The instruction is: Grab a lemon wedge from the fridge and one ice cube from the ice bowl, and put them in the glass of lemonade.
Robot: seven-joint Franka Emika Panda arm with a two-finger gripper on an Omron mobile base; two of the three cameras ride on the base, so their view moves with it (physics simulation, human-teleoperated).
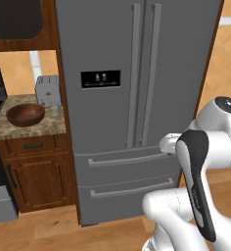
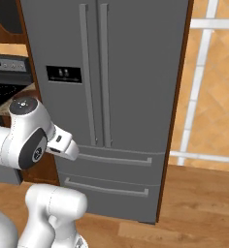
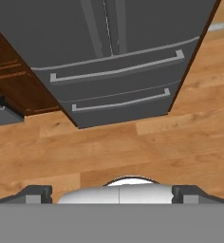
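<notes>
The fridge (image 1: 137,98) stands straight ahead with both doors and both lower drawers shut; it also shows in the right base view (image 2: 106,87) and the hand view (image 3: 114,57). The lemon wedge is hidden. Left of the fridge, the ice bowl (image 1: 25,114) rests on a granite counter; no ice cube can be made out in it. The glass of lemonade (image 1: 54,111) is a faint pale shape just right of the bowl. My gripper (image 3: 113,193) hangs in front of the fridge's drawers, aimed down at the floor. Its fingertips (image 3: 35,193) stand wide apart, open and holding nothing.
A silver toaster (image 1: 48,90) sits at the back of the counter (image 1: 34,128), above a wooden cabinet (image 1: 36,176). A stove (image 2: 7,85) stands further left. Wooden floor (image 3: 133,147) stretches before the fridge, and a tiled wall (image 2: 213,87) lies to its right.
</notes>
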